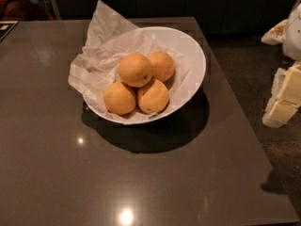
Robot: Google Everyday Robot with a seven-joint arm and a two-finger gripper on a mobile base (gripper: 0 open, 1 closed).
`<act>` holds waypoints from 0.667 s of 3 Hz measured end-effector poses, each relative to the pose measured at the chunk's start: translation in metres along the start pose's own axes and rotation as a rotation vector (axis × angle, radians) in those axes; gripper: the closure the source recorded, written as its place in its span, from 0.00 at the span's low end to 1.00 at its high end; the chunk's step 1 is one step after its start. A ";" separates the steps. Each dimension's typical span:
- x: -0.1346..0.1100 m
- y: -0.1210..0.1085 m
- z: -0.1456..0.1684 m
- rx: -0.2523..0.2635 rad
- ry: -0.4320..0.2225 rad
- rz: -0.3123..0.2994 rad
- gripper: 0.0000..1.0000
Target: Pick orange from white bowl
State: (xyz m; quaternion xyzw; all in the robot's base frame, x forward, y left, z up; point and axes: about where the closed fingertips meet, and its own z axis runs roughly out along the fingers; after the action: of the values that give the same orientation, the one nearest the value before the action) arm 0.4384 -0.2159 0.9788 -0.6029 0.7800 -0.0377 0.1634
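Observation:
The white bowl [198, 55] stands on the dark table [141, 182], a little back of its middle. It is lined with a crumpled white paper sheet [100, 48]. Several oranges lie in it. The largest orange [135, 69], with a tiny dark speck, sits on top of the pile. The three others lie behind right [163, 65], front left [119, 98] and front right [153, 96]. My gripper [283, 102] shows as pale blocky parts at the right edge, off the table and over the floor, well apart from the bowl.
The table's right edge runs diagonally from behind the bowl to the lower right corner, with dark speckled floor [244, 74] beyond it. A white arm part [292, 29] is at the upper right. Something reddish [19, 6] sits at the far left back.

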 end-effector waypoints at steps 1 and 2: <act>-0.006 -0.002 -0.002 0.012 0.006 -0.005 0.00; -0.022 -0.015 0.004 -0.016 0.061 0.011 0.00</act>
State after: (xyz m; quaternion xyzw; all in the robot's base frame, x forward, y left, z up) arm 0.4586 -0.1981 0.9835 -0.5986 0.7881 -0.0489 0.1352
